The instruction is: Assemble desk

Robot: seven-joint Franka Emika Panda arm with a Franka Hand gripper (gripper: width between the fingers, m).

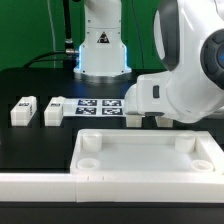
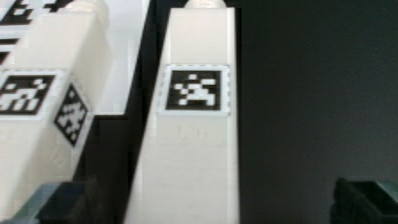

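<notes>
The only markings that show are black-and-white square tags: one on the upper face of the leg [image 2: 201, 120] under the wrist camera, two on the neighbouring leg [image 2: 45, 100] beside it, and several on the marker board [image 1: 95, 104]. None carries readable letters.

Two legs lie side by side in the wrist view, apart from each other. Two more, one leg [image 1: 20, 111] and another leg [image 1: 52, 111], sit on the black worktop [image 1: 30, 150] at the exterior view's left, beside the marker board. That makes four legs and one desk slab [image 1: 145, 160] with round corner sockets. The slab lies flat, between the marker board and the long white rail [image 1: 100, 188].

The tool [image 2: 210, 203] hangs low over the worktop, at the exterior view's right of the marker board and just behind the slab. It is released: its dark fingertips [image 2: 365, 200] stand wide apart on either side of the tagged leg, which runs lengthwise between them with a gap showing on each side
</notes>
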